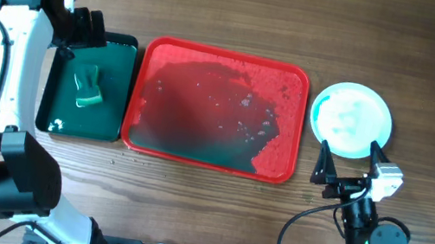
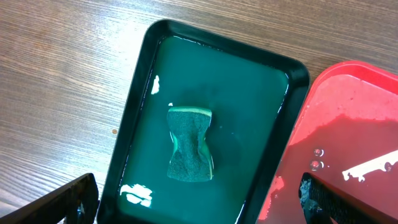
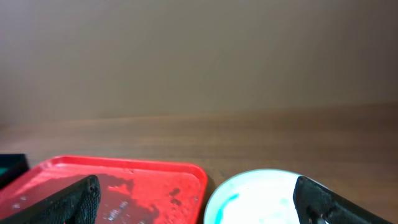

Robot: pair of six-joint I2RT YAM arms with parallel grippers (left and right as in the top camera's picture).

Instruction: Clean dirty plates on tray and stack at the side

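The red tray (image 1: 294, 82) lies at the middle of the counter (image 1: 244, 8), long side running left to right. No plate rests on it. Its floor is wet: a dark teal film covers most of the middle, with scattered droplets toward the right end.

One round plate (image 1: 351, 117) lies on the counter just beside the tray's right end, apart from the rim. Its face is whitish with a pale turquoise edge and faint turquoise smears. Whether other plates lie beneath it cannot be told.

A dark green tray (image 1: 115, 79) sits against the red tray's left side and holds shallow liquid. A green sponge (image 2: 189, 146) lies in it, pinched at the waist.

Left claw (image 1: 82, 35): positioned above the far edge of the green tray, released and grasping nothing. In the left wrist view its fingers (image 2: 65, 202) stand wide apart, with the sponge below and between them, not touched.

Right claw (image 1: 349, 156): positioned at the near edge of the plate, released and grasping nothing. In the right wrist view its fingers (image 3: 65, 199) stand wide apart, one over the red tray's corner, the other over the plate.
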